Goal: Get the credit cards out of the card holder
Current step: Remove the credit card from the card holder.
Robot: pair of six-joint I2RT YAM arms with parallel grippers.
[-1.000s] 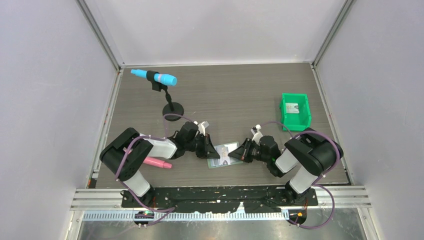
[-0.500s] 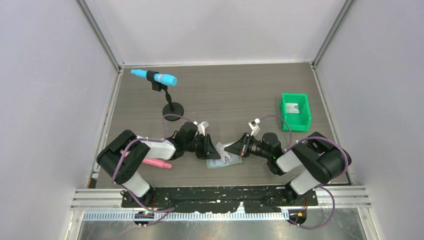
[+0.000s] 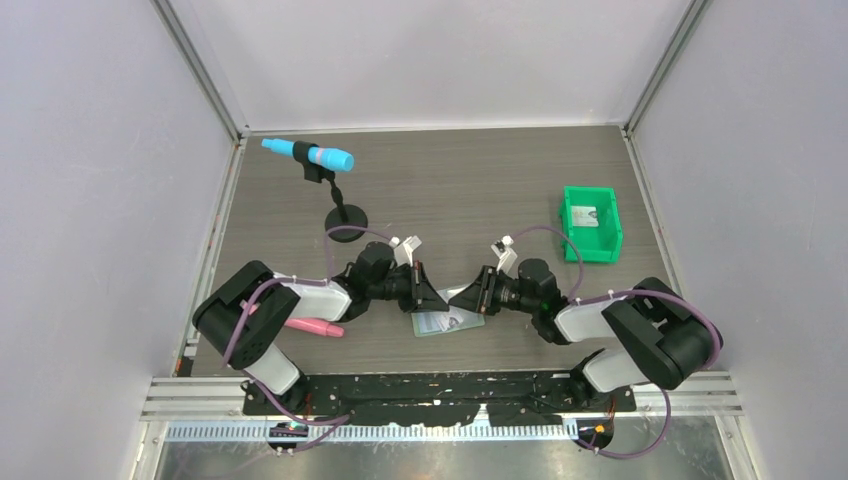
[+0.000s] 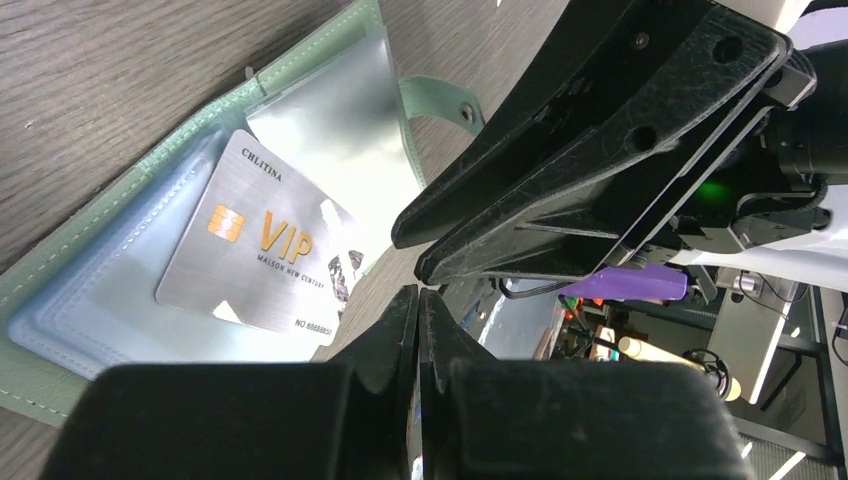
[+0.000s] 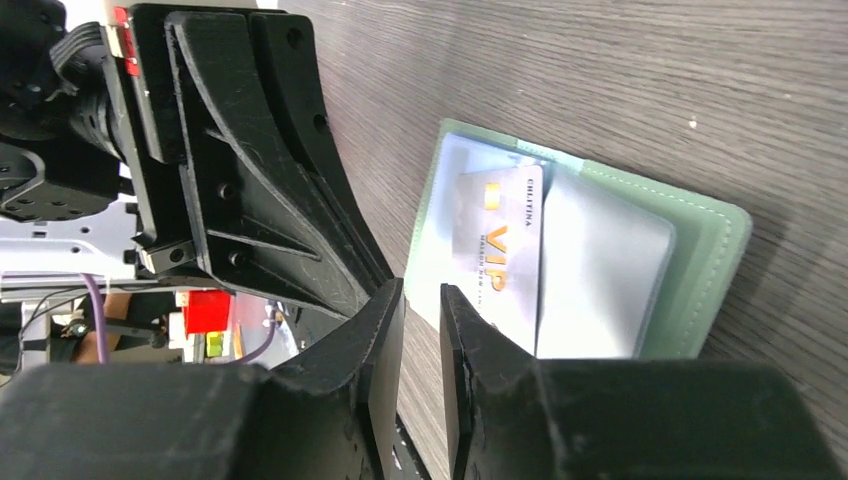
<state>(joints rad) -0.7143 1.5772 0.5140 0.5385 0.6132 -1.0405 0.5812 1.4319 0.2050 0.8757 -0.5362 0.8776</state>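
lying open and flat on the table, the card holder sits near the front edge at the centre, between the two arms, with its pale green border and bluish see-through pockets facing up. one credit card, silver with orange "vip" lettering and a chip, rests at a slant on the pocket panels; in the right wrist view a greyish see-through panel covers one long edge of it, and whether the card is fully free of its pocket cannot be told. a clear flap stands up from the middle of the holder. the left claw is low over the holder with its fingers pressed together and nothing between them. the right claw faces it tip to tip, just beside it, with its fingers parted by a narrow gap in which nothing is visible. neither claw grips the card. contact between the tips and the holder cannot be confirmed. a green bin stands well apart at the right of the table, with a small pale card inside. a blue microphone on a black stand is at the far left, and a pink marker lies under the left arm.
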